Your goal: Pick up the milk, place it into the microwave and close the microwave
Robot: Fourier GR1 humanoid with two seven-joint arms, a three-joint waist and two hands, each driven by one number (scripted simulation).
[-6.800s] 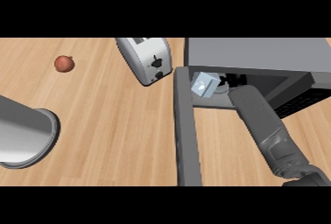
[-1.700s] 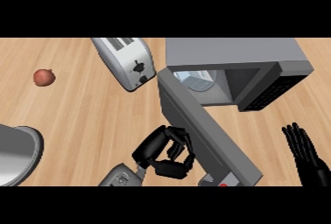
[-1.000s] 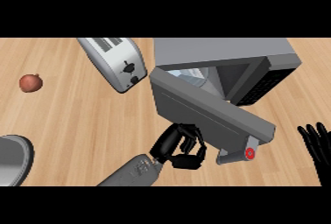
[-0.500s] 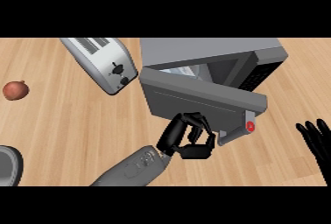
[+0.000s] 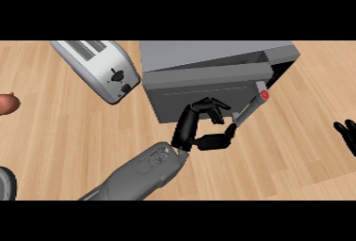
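The grey microwave [image 5: 208,55] stands at the top middle. Its door [image 5: 201,88] is swung almost shut, leaving only a narrow gap at the right by the handle and its red button [image 5: 262,95]. The milk is hidden and shows nowhere. My left hand [image 5: 189,130] comes up from the lower middle, fingers curled, with its fingertips [image 5: 212,105] against the door's front and nothing held. At the right edge rests my right hand [image 5: 346,133], open with fingers up.
A white toaster [image 5: 99,68] lies at the upper left, close to the microwave. A red-brown apple [image 5: 6,104] shows at the left edge. The rim of a grey pot [image 5: 4,182] peeks in at the lower left. Bare wooden counter [image 5: 292,160] lies around them.
The microwave door has swung from wide open to nearly shut, with my left hand following it. The view has shifted, so the toaster and apple slid leftwards.
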